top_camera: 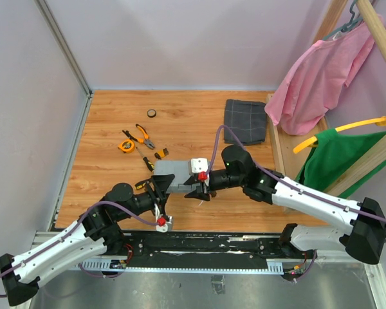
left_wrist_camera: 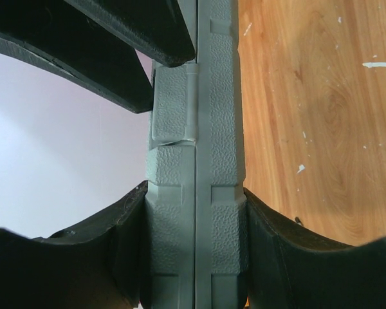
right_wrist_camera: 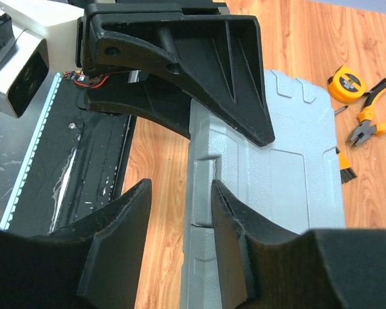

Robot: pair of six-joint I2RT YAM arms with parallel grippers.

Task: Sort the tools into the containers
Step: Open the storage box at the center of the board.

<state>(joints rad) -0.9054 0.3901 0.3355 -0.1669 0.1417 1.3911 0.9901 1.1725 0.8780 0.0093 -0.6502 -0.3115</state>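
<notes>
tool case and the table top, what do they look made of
Tool case: likely moulded grey plastic, matte, with a pebbled texture and a moulded seam. Table top: wood or wood-look laminate, orange-brown with visible grain and white flecks; which, the pictures leave open.

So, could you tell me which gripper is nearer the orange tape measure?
Left. The left gripper clamps the left end of the grey case, close to the tape measure; the right gripper straddles the case's right end, farther away.
</notes>
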